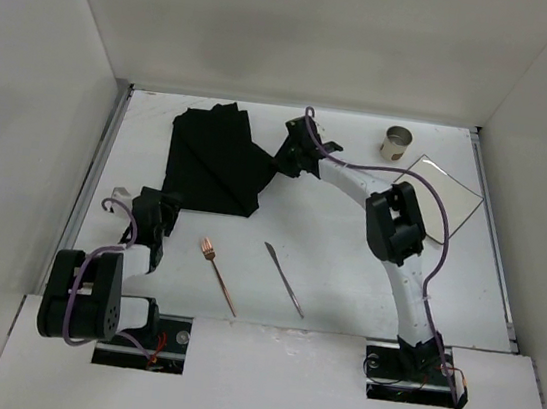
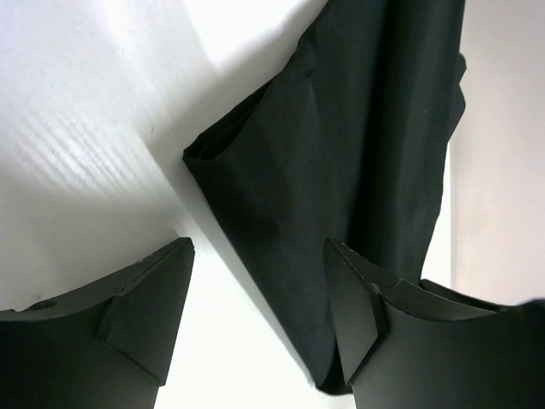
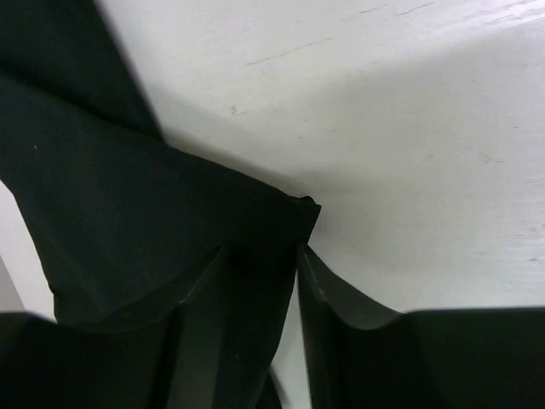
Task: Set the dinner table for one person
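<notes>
They are laying the black cloth (image 1: 214, 156) flat on the white tabletop (image 1: 366, 267), which sits under everything. The right claw (image 3: 264, 247) is partly open around one corner. The left claw (image 2: 257, 247) is wide open beside the near corner, holding nothing. Next, I think it must grab that corner so both can pull the cloth smooth.

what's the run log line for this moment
left claw open over black mat edge | right claw partly open around mat corner | fork, knife, cup, plate untouched
</notes>
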You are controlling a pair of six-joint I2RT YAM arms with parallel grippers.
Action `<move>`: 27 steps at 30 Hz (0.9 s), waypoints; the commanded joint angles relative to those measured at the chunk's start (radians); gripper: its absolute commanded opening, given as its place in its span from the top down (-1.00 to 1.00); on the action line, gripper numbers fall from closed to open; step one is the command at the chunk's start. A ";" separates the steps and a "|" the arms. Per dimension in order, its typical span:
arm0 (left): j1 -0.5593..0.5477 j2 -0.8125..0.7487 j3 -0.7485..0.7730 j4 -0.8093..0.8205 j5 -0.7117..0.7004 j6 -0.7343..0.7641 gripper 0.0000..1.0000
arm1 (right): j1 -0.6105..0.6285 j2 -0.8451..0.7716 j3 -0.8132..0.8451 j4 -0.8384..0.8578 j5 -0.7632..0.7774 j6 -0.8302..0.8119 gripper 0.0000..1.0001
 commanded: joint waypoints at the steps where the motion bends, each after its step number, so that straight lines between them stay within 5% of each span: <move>1: 0.006 0.057 0.012 0.007 -0.014 -0.017 -0.22 | 0.018 0.036 0.093 -0.058 -0.039 -0.017 0.25; 6: -0.017 0.120 0.036 0.044 -0.057 -0.018 -0.15 | 0.017 0.047 0.098 -0.034 -0.053 0.018 0.72; 9: -0.028 0.158 0.053 0.047 -0.065 -0.009 0.12 | 0.003 0.038 0.069 0.021 -0.065 0.043 0.94; 13: -0.052 0.203 0.069 0.089 -0.094 0.021 0.59 | -0.026 -0.053 -0.069 0.201 -0.050 0.055 0.99; 16: -0.087 0.236 0.093 0.109 -0.103 0.025 0.76 | -0.064 -0.192 -0.239 0.308 0.005 0.034 0.99; 27: -0.190 0.336 0.188 0.109 -0.123 0.035 0.87 | -0.141 -0.691 -1.025 0.460 0.191 -0.003 0.95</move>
